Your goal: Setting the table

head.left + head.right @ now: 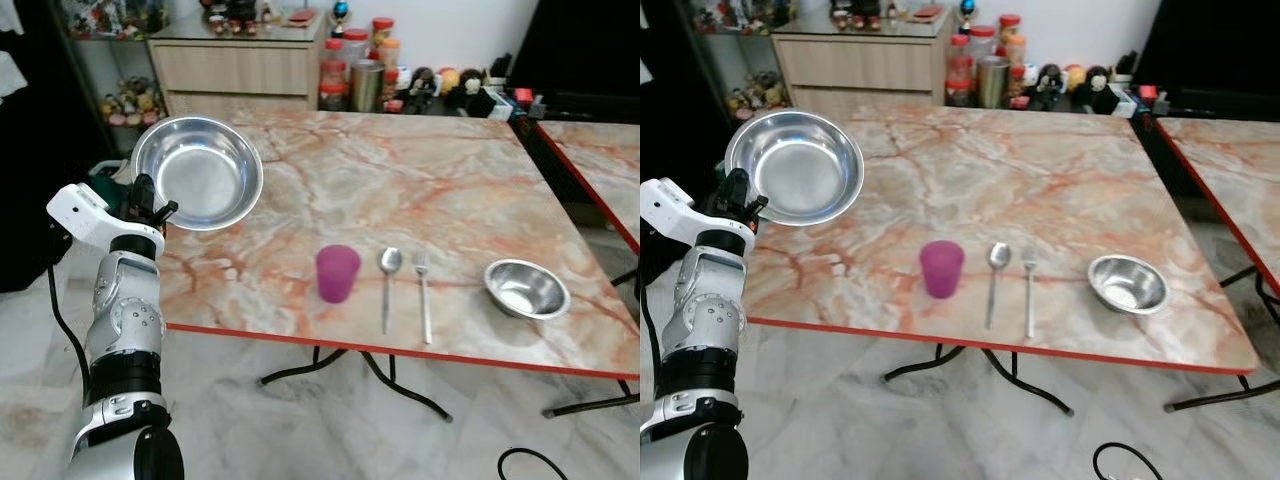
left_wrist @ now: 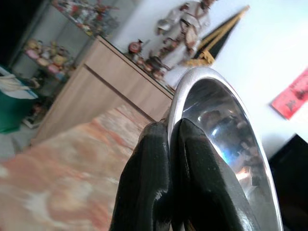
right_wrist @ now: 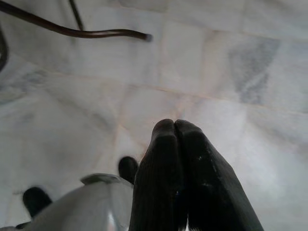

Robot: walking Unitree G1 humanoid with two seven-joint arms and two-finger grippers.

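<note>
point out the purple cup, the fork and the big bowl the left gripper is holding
purple cup [image 1: 338, 273], left eye view, middle of its side wall
fork [image 1: 424, 300], left eye view, midway along its handle
big steel bowl [image 1: 197, 172], left eye view, inside of its basin, held up at the table's left edge
</note>
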